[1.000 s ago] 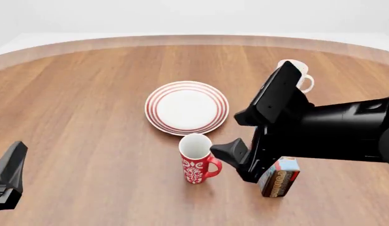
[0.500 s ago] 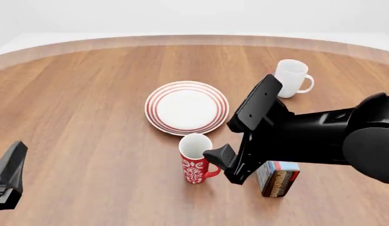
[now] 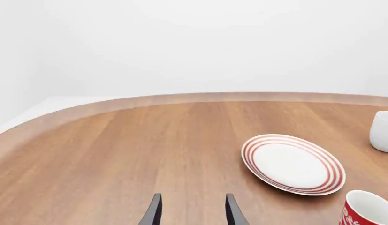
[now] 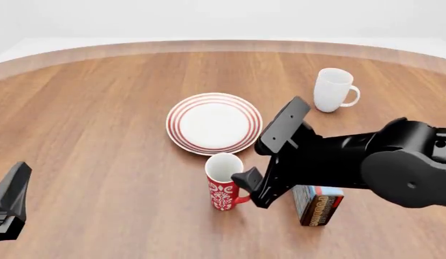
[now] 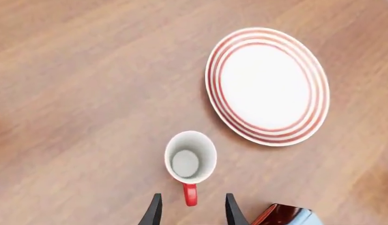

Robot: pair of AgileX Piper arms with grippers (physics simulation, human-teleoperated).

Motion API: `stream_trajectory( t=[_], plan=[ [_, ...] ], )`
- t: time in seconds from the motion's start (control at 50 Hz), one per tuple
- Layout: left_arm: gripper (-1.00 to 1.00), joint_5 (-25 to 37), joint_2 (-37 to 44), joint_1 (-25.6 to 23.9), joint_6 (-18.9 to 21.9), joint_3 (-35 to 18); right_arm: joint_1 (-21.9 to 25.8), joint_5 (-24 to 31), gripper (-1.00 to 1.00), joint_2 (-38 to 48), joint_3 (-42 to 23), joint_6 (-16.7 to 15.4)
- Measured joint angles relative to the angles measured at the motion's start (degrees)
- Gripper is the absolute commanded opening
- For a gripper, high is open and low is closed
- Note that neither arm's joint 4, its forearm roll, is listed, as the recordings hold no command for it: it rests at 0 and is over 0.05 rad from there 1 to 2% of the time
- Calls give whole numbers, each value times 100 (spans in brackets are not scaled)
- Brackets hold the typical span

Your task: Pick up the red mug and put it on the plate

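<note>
Right tool [image 5: 189, 210] hangs above the red mug [image 5: 190, 161], fingers apart and empty, straddling the handle line for a grasp; plate [image 5: 267, 85] waits nearby. Left tool [image 3: 190, 211] open, idle.

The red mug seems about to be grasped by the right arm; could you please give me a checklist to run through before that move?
1. red mug upright on the table: ok.
2. right gripper open: ok.
3. Handle lined up between its fingers: ok.
4. plate bare for the mug: ok.
5. Clearance from the box beside the arm: cannot tell.
6. left gripper open, away from the mug: ok.
</note>
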Motion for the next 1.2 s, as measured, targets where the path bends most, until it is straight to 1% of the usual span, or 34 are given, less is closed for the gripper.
stream_trajectory(
  t=[0.86,1.2],
  plan=[
    [100,0,0,0,0,0,119,-770,100,630,548,306],
    [100,0,0,0,0,0,90,-1020,100,854,660,358]
  ],
)
